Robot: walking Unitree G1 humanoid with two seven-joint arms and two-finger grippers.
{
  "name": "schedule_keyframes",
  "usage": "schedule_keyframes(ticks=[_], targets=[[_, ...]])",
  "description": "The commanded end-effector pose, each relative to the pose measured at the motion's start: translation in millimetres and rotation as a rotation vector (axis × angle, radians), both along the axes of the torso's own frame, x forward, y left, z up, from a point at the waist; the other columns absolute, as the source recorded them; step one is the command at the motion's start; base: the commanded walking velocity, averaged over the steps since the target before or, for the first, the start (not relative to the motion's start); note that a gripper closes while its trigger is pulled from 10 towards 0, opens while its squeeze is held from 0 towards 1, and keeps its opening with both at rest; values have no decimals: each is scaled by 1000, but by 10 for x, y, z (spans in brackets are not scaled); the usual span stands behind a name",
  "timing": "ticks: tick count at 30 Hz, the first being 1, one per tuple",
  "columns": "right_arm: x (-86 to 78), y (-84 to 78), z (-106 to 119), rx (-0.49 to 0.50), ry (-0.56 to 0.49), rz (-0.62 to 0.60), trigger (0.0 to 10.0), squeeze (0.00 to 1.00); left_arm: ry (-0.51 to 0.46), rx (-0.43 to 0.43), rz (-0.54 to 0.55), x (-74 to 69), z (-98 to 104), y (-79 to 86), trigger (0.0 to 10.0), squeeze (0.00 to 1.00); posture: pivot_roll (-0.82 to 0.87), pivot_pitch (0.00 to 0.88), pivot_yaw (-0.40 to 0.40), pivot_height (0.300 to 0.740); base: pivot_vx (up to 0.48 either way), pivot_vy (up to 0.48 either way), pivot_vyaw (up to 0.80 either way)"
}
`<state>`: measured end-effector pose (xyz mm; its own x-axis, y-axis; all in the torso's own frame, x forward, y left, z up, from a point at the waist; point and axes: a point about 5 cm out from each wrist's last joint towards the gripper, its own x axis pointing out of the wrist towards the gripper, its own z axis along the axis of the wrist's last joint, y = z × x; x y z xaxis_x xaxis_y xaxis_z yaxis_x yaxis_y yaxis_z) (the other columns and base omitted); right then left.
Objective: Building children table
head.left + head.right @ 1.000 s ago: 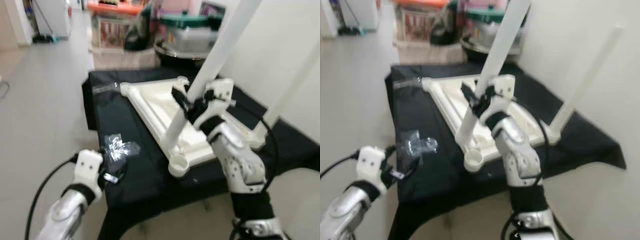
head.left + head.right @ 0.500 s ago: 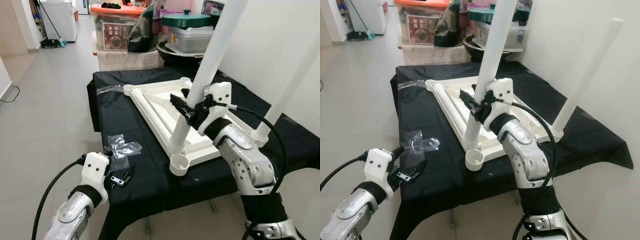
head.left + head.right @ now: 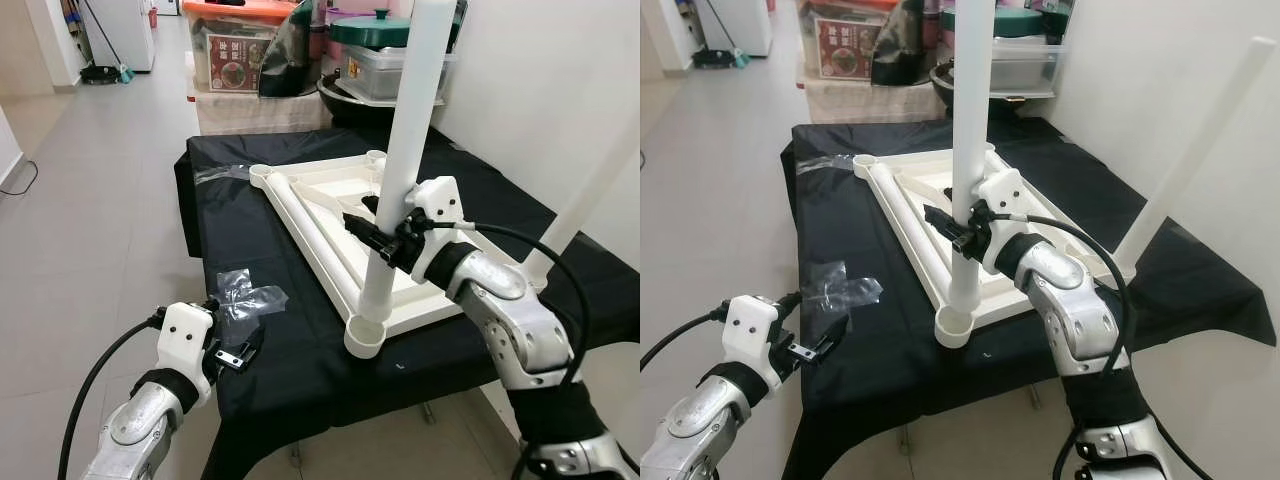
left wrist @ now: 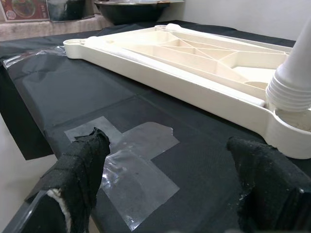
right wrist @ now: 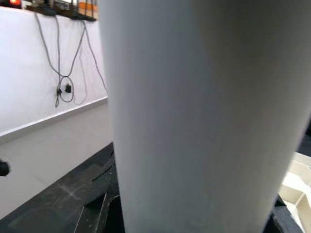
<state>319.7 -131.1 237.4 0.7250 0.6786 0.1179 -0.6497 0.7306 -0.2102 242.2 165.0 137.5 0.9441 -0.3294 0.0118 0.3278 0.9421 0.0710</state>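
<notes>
Right gripper (image 3: 385, 232), jaws clamped on an upright white leg (image 3: 405, 150), holds it just above the table frame's (image 3: 310, 215) near corner socket at frame centre. Left gripper (image 4: 170, 189), jaws apart, hovers by the black tabletop's (image 3: 250, 250) lower-left edge.

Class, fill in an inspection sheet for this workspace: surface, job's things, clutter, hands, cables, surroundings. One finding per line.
Surface: black cloth covers the table.
Job's things: white tabletop lies upside down; white leg is held upright just above its near corner socket; a second leg stands at the far right corner.
Clutter: clear tape strips near the front left edge.
Hands: right hand grips the white leg; left hand open, low by the table edge.
Cables: black cables along both arms.
Surroundings: storage boxes and pots behind; tiled floor.
</notes>
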Motion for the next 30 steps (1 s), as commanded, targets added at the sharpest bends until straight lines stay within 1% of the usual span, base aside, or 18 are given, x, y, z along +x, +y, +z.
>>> schedule_keyframes(ticks=[1, 3, 5, 11, 17, 20, 22, 25, 26, 27, 28, 30], targets=[[-40, 18, -62, -18, 21, 24, 10000, 0, 9, 4, -5, -16, -17, 2, 10000, 0, 129, 0, -138, 740, 0, 0, 0], [-62, 27, -72, -23, 22, 35, 10000, 0, 9, 5, -5, -19, -17, 6, 10000, 0, 128, 0, -134, 740, 0, 0, 0], [-118, 41, -104, -37, 26, 60, 10000, 0, 9, 8, -6, -22, -13, 20, 10000, 0, 125, 0, -132, 740, 0, 0, 0], [-154, 44, -146, -47, 35, 77, 10000, 0, 7, 9, -3, -22, -10, 26, 10000, 0, 124, 0, -134, 740, 0, 0, 0], [-190, 82, -193, -40, 54, 91, 10000, 0, 6, 8, 0, -24, -6, 33, 10000, 0, 129, 0, -137, 740, 0, 0, 0], [-210, 112, -218, -22, 66, 95, 10000, 0, 5, 6, 2, -24, -5, 34, 10000, 0, 129, 0, -137, 740, 0, 0, 0], [-220, 135, -252, 5, 87, 87, 9804, 0, 4, 3, 1, -24, -1, 30, 10000, 0, 130, 0, -138, 740, 0, 0, 0], [-220, 135, -252, 5, 87, 87, 9804, 0, 4, 3, 1, -24, -1, 30, 10000, 0, 130, 0, -138, 740, 0, 0, 0], [-215, 144, -302, 31, 113, 71, 9255, 0, 4, 0, 1, -24, 1, 28, 10000, 0, 129, 0, -140, 740, 0, 0, 0], [-215, 144, -302, 31, 113, 71, 9255, 0, 4, 0, 1, -24, 1, 28, 10000, 0, 129, 0, -140, 740, 0, 0, 0], [-199, 141, -359, 66, 150, 45, 9020, 0, 4, -2, 1, -24, 2, 26, 10000, 0, 131, 0, -143, 740, 0, 0, 0], [-192, 137, -378, 81, 165, 35, 9020, 0, 4, -3, 2, -24, 3, 26, 10000, 0, 131, 0, -143, 740, 0, 0, 0]])
